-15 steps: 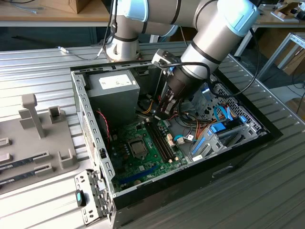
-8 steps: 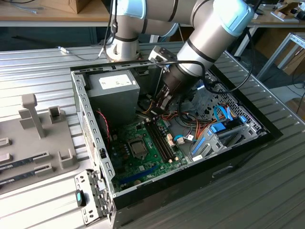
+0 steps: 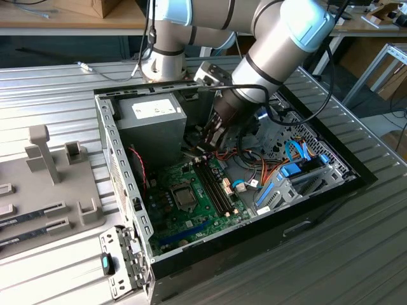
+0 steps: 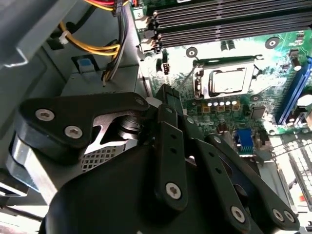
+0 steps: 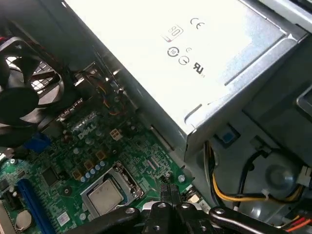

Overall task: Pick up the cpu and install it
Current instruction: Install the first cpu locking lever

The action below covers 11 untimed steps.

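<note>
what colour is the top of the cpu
Silvery grey metal on the small square cpu, clearest in the second wrist view.

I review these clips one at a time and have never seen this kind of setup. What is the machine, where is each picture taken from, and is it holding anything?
The grey jointed machine is a robot arm reaching into an open computer case that lies on a ribbed metal table.

The exterior view comes from a camera standing off the arm. The two wrist views come from cameras riding near the arm's end, looking down past its pincer, the black linkage in front.

Inside the case are the green motherboard, a grey power supply box and bundles of coloured cables.

The cpu, a small square chip with a silvery top, already sits in its socket on the board. The pincer hangs beside it with its fingers closed together and nothing between them.
</note>
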Each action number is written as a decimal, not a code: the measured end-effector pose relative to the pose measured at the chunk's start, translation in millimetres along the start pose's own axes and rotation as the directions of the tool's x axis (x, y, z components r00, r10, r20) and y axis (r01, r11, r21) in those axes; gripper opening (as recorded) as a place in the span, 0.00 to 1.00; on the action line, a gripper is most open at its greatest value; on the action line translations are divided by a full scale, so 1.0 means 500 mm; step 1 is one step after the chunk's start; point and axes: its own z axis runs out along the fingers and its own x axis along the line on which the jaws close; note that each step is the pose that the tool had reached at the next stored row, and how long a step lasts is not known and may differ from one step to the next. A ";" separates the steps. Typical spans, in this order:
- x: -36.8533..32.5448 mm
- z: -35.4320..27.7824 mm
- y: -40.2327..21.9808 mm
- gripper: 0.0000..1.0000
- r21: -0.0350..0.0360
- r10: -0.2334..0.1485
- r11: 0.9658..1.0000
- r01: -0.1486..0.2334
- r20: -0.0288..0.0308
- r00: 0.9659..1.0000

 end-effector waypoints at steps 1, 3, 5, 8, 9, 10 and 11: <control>0.000 0.001 0.000 0.11 -0.002 -0.009 1.000 0.009 0.001 1.000; -0.001 0.003 -0.001 0.11 -0.003 -0.056 0.998 0.056 -0.004 0.998; -0.001 0.004 -0.001 0.11 -0.002 -0.092 0.996 0.092 -0.012 0.996; -0.002 0.007 -0.002 0.11 -0.005 -0.149 0.989 0.149 -0.015 0.989; -0.002 0.008 -0.002 0.11 -0.008 -0.155 0.988 0.155 -0.011 0.988; 0.003 0.020 0.011 0.11 -0.038 -0.198 0.979 0.199 0.034 0.980; 0.009 0.026 0.015 0.11 -0.035 -0.247 0.968 0.247 0.018 0.969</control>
